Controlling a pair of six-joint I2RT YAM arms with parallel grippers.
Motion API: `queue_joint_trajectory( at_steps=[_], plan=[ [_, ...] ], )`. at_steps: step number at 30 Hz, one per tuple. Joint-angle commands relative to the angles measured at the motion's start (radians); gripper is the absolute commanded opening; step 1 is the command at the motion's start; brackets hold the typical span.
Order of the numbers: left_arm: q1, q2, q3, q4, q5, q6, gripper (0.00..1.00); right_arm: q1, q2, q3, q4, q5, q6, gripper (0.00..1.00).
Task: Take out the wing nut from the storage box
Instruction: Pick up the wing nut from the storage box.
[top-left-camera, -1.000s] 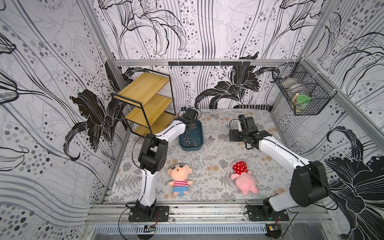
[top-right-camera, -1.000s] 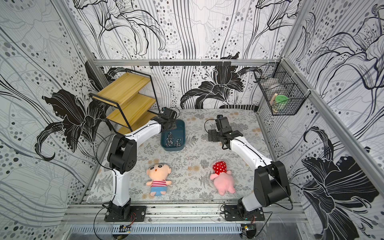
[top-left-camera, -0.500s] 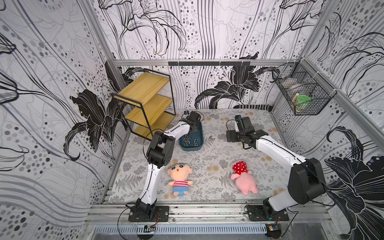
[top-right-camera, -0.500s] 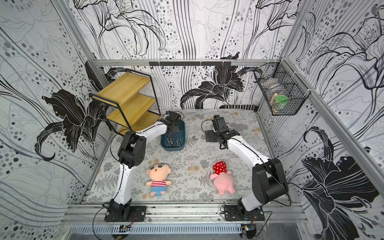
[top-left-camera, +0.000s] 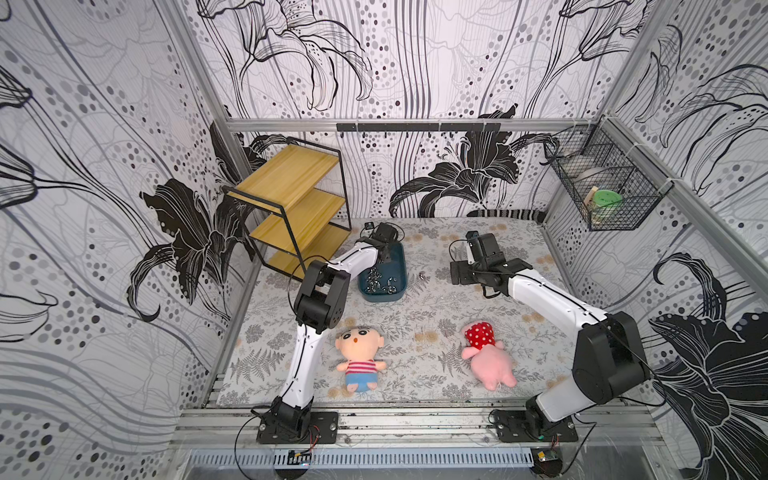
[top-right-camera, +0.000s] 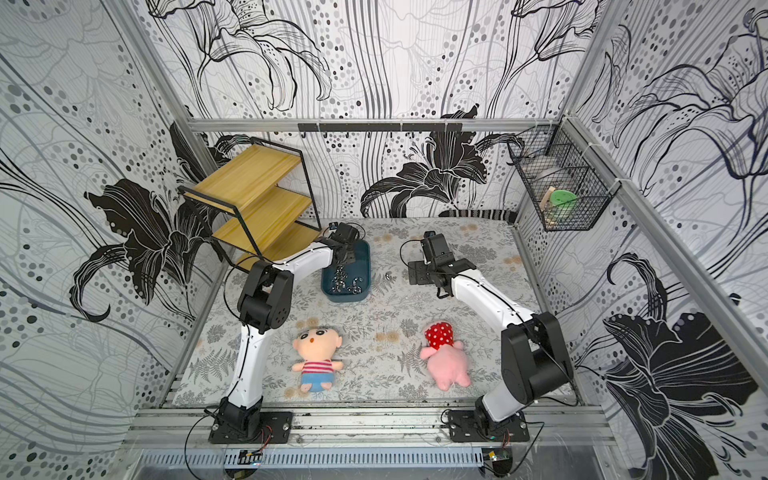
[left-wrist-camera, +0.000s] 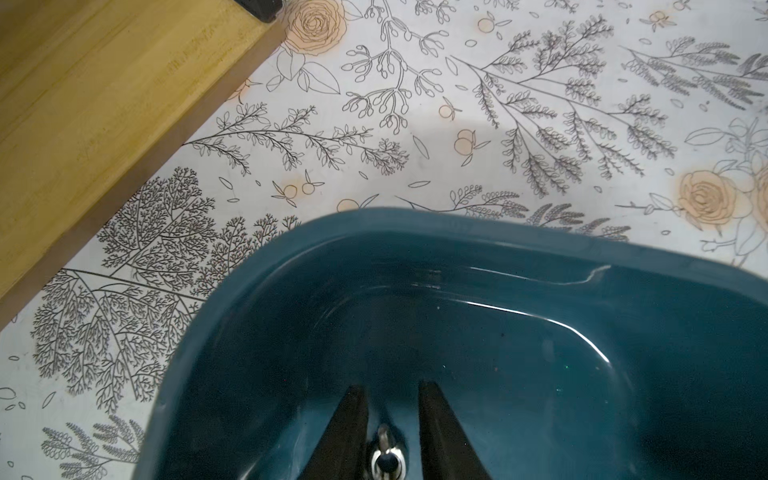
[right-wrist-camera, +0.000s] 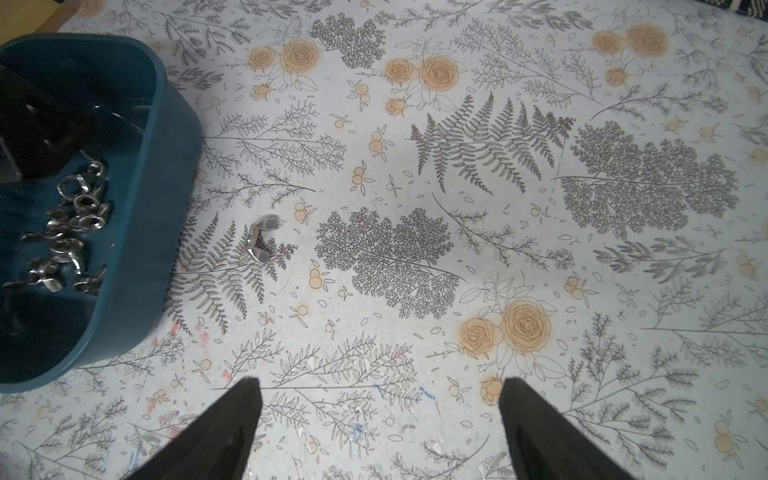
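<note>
Left claw (left-wrist-camera: 392, 386), its narrow jaws clenched on a wing nut (left-wrist-camera: 388, 459), sits inside the far end of the storage box (top-left-camera: 382, 296); whether the nut touches the box floor cannot be told. The teal box stands on the floral mat (top-left-camera: 436, 316), far and left of centre, just right of the wooden shelf (top-left-camera: 297, 208). A heap of nuts (right-wrist-camera: 70, 232) lies in the near half of the box. One loose nut (right-wrist-camera: 259, 243) rests on the mat just right of the box wall, apart from it. Right claw (right-wrist-camera: 381, 380), jaws released and spread wide, hangs over bare mat to the right of the loose nut, holding nothing. Nearer the front lie a boy doll (top-left-camera: 359, 353) and a pink plush (top-left-camera: 486, 357), well apart.
</note>
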Motion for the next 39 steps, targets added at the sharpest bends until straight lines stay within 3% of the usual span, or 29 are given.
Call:
queue_joint_trajectory(
  at_steps=[1,23,39],
  plan=[
    [0.004,0.023,0.024,-0.003,-0.005,0.013,0.28,0.006,0.015,0.029,-0.019,0.017,-0.008,0.96],
    [0.006,0.044,-0.003,0.000,0.017,0.014,0.21,0.021,0.028,0.051,-0.029,0.023,-0.009,0.96],
    [0.006,0.034,0.004,-0.007,0.020,0.022,0.06,0.026,0.037,0.081,-0.044,0.026,-0.017,0.96]
  ],
)
